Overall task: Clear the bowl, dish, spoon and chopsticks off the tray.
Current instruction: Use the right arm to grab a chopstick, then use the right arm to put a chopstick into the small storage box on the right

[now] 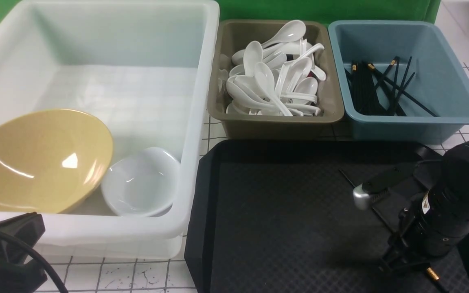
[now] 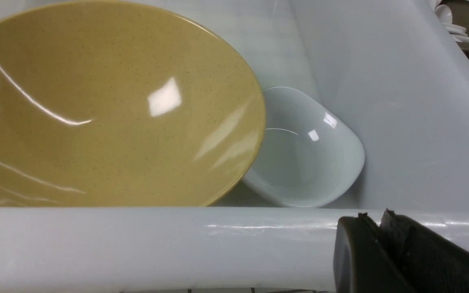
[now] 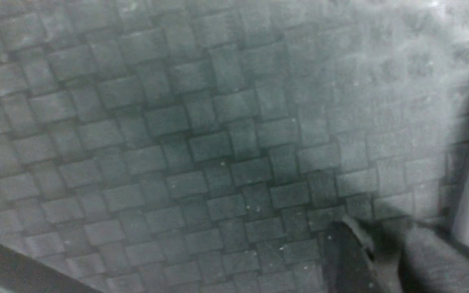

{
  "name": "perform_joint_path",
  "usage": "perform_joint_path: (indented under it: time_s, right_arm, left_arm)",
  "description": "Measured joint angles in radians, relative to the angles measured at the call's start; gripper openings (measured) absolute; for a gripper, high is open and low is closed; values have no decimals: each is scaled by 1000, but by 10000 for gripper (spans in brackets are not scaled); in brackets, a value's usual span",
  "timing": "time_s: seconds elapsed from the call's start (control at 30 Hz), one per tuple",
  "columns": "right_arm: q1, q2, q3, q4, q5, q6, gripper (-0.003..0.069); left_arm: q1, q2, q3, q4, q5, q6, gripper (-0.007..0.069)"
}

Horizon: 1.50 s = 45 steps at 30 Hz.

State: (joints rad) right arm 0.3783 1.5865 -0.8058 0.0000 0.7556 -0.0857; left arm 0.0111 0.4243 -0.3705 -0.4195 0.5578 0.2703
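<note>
The yellow bowl [image 1: 39,162] leans tilted inside the big white bin [image 1: 202,122], and the small white dish [image 1: 143,183] rests against it; the left wrist view shows the bowl [image 2: 108,106] and the dish [image 2: 303,154] the same way. On the black tray [image 1: 283,215] lies a thin black chopstick [image 1: 346,178], its gold band [image 1: 432,274] showing by the front right. My right gripper [image 1: 391,264] points down over it, its blurred fingers slightly apart [image 3: 381,240]. White spoons [image 1: 271,81] fill the olive bin; I cannot single out the task's spoon. My left gripper [image 2: 375,217] is shut and empty before the white bin's near rim.
The olive bin [image 1: 275,122] and a blue bin [image 1: 409,118] holding several black chopsticks [image 1: 377,93] stand behind the tray. The white bin's wall [image 2: 177,244] rises directly in front of the left gripper. The table is white tiles with dark lines.
</note>
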Motion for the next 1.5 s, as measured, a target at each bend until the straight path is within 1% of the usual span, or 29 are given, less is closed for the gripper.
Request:
perform_joint_path:
  time_s: [0.13,0.27,0.33,0.4,0.43,0.5,0.53,0.57,0.6,0.67,0.73,0.8,0.87,0.9,0.97,1.0,1.07,1.13,1.2,1.27,1.3,1.37,1.4,1.43,1.5]
  right_arm:
    - [-24,-42,-33,0,-16,21,269]
    - [-60,-15,-20,-6,-21,33,312]
    - [-66,20,-2,-6,-21,33,320]
    - [-66,42,1,-6,-21,30,311]
    - [-66,45,0,-6,-21,25,295]
    - [-64,47,-3,0,-20,4,218]
    - [-62,47,-5,0,-19,0,199]
    - [-57,45,-10,6,-10,-15,125]
    - [-49,40,-17,12,3,-21,91]
    - [-28,-4,-45,22,43,-24,83]
    - [-11,-59,-83,27,48,-25,83]
    - [3,-136,-160,24,-3,-26,83]
    - [-7,-190,-234,-23,-152,-12,83]
    - [-23,-195,-266,-66,-269,20,83]
    - [-72,-166,-321,-112,-438,64,83]
    - [-110,-112,-359,-135,-522,92,83]
    - [-160,-24,-422,-149,-578,124,88]
    - [-204,102,-498,-154,-555,191,108]
    - [-234,229,-583,-155,-469,275,145]
    - [-244,297,-639,-156,-388,318,185]
    - [-247,332,-676,-156,-325,331,225]
    - [-248,358,-720,-156,-257,344,271]
    - [-248,358,-720,-156,-257,344,271]
    - [-247,356,-750,-154,-200,342,301]
    - [-247,318,-761,-154,-151,318,317]
  left_arm:
    - [0,0,0,0,-10,0,35]
    - [0,0,0,0,-14,0,35]
    - [0,0,0,0,-14,0,35]
    - [0,0,0,0,-14,0,35]
    - [0,0,0,0,-14,0,35]
    - [0,0,0,0,-15,0,35]
    - [0,0,0,0,-15,0,35]
    - [0,0,0,0,-15,0,35]
    - [0,0,0,0,-15,0,35]
    - [0,0,0,0,-17,1,35]
    - [0,0,1,2,-23,7,35]
    - [0,0,1,7,-34,19,35]
    - [0,0,2,12,-53,24,35]
    - [0,0,2,15,-62,25,35]
    - [0,0,2,19,-68,29,35]
    - [0,0,2,19,-68,31,35]
    - [0,0,4,19,-68,31,35]
    - [0,0,5,19,-68,33,35]
    - [0,0,7,19,-68,34,35]
    - [0,0,7,17,-68,34,35]
    - [0,0,7,15,-68,34,35]
    - [0,0,7,11,-68,34,35]
    - [0,0,7,10,-68,34,35]
    - [0,0,7,8,-68,34,35]
    - [0,0,7,7,-68,34,35]
